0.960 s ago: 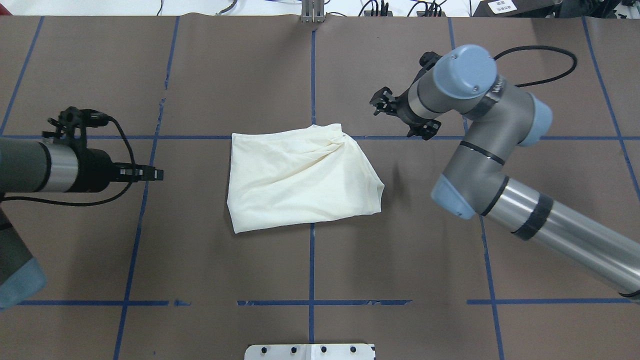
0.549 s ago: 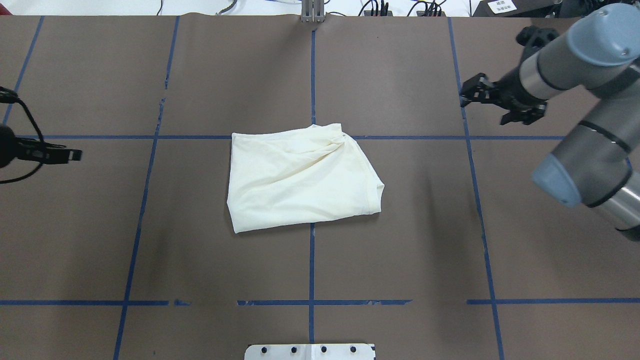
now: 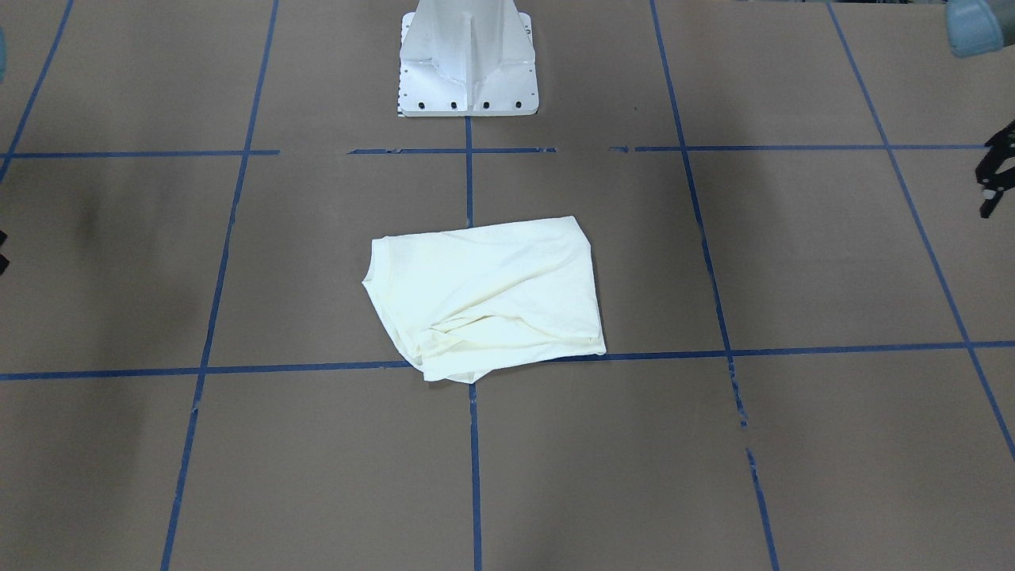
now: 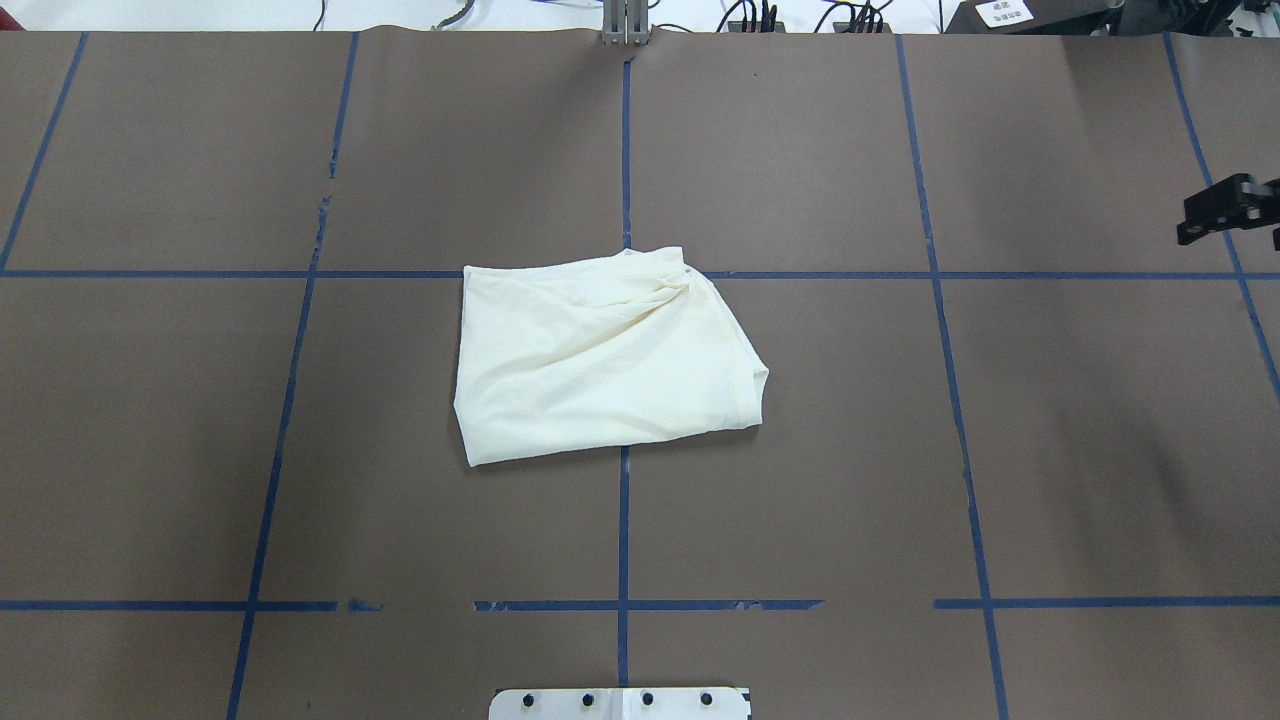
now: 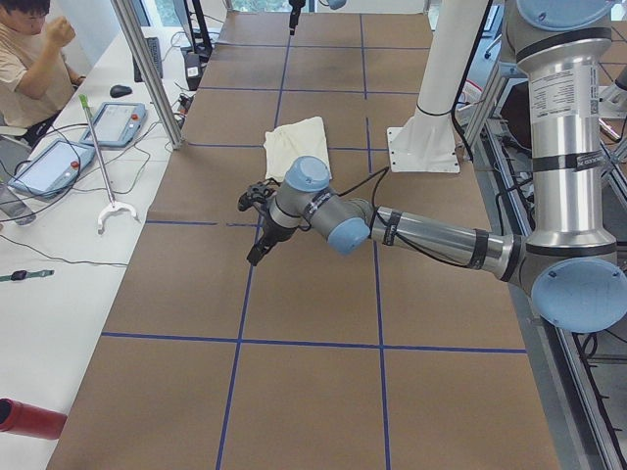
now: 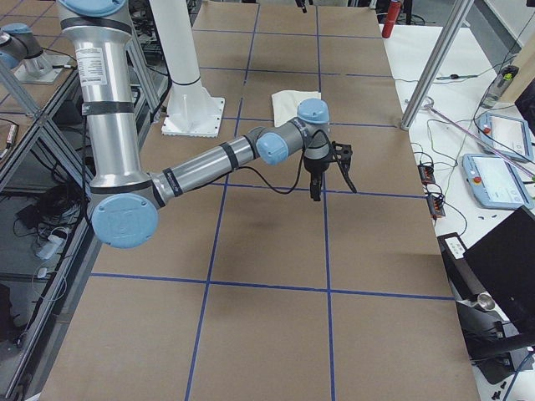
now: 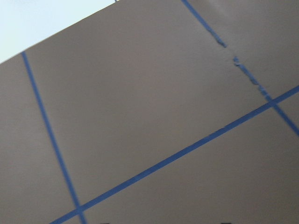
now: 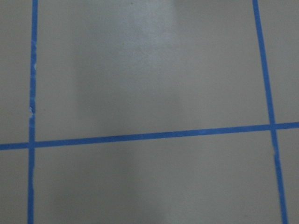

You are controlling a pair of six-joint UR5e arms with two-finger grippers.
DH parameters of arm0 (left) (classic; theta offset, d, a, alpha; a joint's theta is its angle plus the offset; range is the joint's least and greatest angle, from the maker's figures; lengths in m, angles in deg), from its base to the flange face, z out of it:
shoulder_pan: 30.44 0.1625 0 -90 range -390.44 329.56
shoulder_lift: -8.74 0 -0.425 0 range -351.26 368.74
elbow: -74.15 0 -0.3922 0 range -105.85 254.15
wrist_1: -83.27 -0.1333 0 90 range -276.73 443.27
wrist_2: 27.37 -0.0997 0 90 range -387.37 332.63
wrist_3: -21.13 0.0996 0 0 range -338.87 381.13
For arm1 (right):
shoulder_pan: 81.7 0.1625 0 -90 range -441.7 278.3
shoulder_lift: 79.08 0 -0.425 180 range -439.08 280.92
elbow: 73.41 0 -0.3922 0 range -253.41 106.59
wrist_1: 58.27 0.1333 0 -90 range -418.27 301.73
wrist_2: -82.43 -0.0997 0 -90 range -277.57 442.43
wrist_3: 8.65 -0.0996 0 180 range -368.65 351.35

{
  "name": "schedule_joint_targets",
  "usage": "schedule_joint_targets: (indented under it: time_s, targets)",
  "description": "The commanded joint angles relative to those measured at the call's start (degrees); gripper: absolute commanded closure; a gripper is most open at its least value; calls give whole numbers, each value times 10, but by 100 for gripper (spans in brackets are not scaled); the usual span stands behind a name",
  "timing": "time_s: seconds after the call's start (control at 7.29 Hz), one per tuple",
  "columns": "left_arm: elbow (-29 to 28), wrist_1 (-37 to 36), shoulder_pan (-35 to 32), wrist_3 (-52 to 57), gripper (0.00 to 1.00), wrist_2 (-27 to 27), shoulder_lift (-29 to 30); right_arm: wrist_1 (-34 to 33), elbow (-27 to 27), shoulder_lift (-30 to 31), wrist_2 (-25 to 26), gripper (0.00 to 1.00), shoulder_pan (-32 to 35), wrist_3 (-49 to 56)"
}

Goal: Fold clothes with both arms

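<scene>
T-shirt lies folded — left end effector, right end effector: cannot tell whether spread.

Big brown surface w/ blue tape lines making squares. White desk on one side, w/ tablets etc. Metal pole by the desk. Person sits in a corner. Bright light.

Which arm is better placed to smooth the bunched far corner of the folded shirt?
Right, probably: the shirt has its bunched corner on the robot's right side, and the right claw shows at the overhead view's edge, while the left claw is outside that view.
</scene>
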Motion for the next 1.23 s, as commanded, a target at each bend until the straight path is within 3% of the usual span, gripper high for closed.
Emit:
schedule_joint_targets:
  time_s: [0.0,0.14,0.41,0.69,1.1]
  targets:
    - [4,-139,-69,50,0,122,19,-3,8,89,-98,0,126,150]
    - [7,-192,-73,48,0,178,18,-4,16,121,-122,0,140,209]
    - [70,-221,-74,27,0,170,-20,-7,21,142,-124,0,93,241]
    - [53,-219,-72,28,0,140,-48,-16,21,133,-114,0,72,241]
    - [20,-216,-71,31,0,146,-89,-31,23,130,-93,0,60,240]
